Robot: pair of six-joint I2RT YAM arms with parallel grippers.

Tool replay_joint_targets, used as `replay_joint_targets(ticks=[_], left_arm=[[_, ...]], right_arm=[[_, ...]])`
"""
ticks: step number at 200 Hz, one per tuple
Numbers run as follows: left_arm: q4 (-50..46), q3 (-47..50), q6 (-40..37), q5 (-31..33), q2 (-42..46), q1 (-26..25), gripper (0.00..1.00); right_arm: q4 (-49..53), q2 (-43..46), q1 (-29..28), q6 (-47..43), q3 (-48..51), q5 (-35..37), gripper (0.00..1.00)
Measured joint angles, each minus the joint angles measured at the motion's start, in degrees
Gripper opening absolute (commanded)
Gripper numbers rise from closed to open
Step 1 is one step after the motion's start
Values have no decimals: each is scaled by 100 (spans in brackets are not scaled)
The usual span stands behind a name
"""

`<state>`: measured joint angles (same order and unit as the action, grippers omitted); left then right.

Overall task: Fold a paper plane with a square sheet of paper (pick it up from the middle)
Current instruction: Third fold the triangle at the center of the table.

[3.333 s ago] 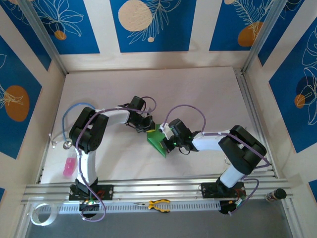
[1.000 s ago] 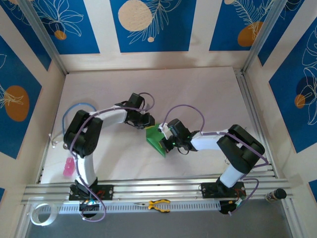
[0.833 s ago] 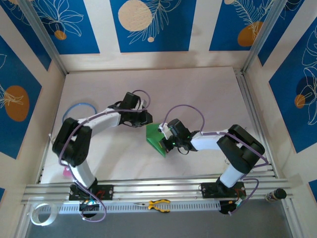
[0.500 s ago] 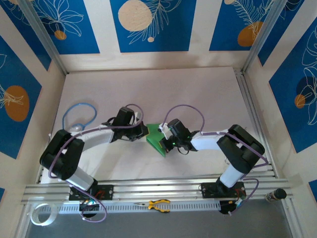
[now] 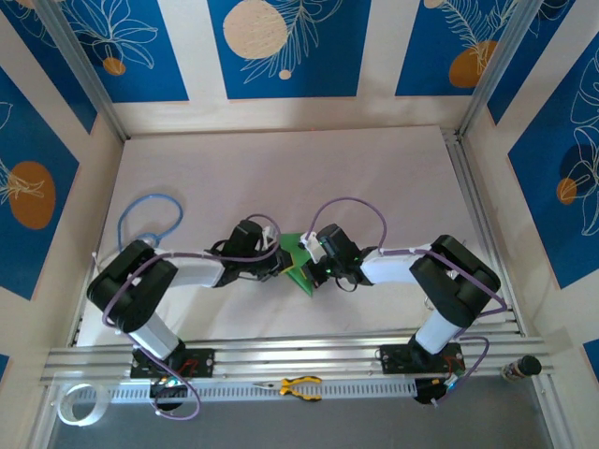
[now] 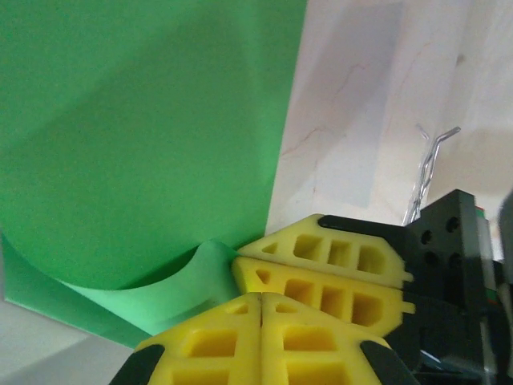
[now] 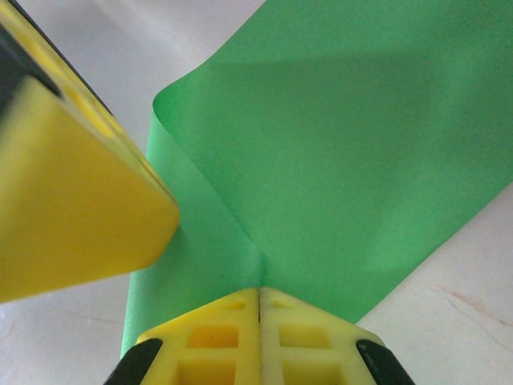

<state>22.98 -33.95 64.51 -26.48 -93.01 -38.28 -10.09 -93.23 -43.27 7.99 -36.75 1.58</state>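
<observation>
The square sheet of paper (image 5: 296,251) is bright green and lies partly folded on the white table between both grippers. My right gripper (image 7: 259,290) is shut on its near edge, and a crease runs up the green sheet (image 7: 345,160) from its fingertips. My left gripper (image 6: 260,295) is shut with nothing visible between its fingers. It sits beside a curled flap of the sheet (image 6: 136,144), tip to tip with the right gripper's fingers (image 6: 321,277). From above, the left gripper (image 5: 278,265) meets the right gripper (image 5: 312,265) at the sheet. The paper plane is out of view.
A blue cable loop (image 5: 150,213) lies on the table at the left. Yellow-handled pliers (image 5: 299,384) and a tape roll (image 5: 75,402) rest by the aluminium rail (image 5: 299,354) at the near edge. Patterned walls close in the table on three sides.
My left arm swung from the sheet's far left side down to its near left corner and its gripper closed. The right gripper stayed shut on the sheet.
</observation>
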Motion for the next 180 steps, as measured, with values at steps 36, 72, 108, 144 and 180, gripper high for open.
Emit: replay_joint_targets(ticks=[36,72,108,144,180], left_arm=[[22,22,15,15,-20,-15,0],[66,28,11,17,-151,-17,0],[70,81,-2,28,-286,-17,0],[79,114,-39,90,-398,-26,0],[81,118,-74,109,-398,-33,0]], right_arm=[[0,0,0,0,0,0,0],[-20,0,0,2,13,-2,0],[-37,0,0,20,17,-2,0],[-63,0,0,22,28,-2,0],[-66,0,0,61,28,-2,3]])
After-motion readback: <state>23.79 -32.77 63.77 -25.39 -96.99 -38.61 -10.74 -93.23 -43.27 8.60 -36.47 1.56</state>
